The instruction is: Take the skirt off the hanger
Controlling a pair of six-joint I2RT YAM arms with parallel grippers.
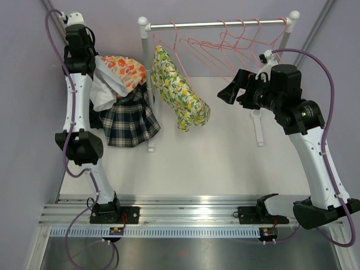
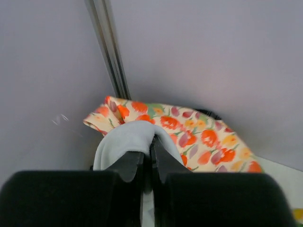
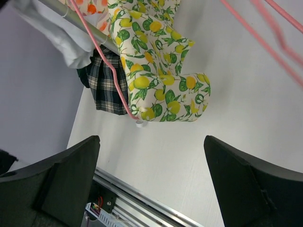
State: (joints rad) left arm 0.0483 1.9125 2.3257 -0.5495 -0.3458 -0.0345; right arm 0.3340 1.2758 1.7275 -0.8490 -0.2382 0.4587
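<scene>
Left wrist view: the left gripper's (image 2: pixel 147 158) fingers are pressed together on a fold of white cloth (image 2: pixel 125 139), with a flowered cloth (image 2: pixel 203 137) just behind it. The right gripper (image 3: pixel 152 142) holds its fingers wide apart around nothing, above the table (image 3: pixel 236 109). The lemon-print skirt (image 3: pixel 161 71) hangs on a pink hanger (image 3: pixel 106 66) from the rail (image 1: pixel 219 24), its lower end hanging free above the table beside a plaid cloth (image 1: pixel 130 118).

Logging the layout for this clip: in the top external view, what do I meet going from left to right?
From the left: left arm → white cloth pinched by the left gripper → plaid skirt → lemon-print garment → right gripper.
</scene>
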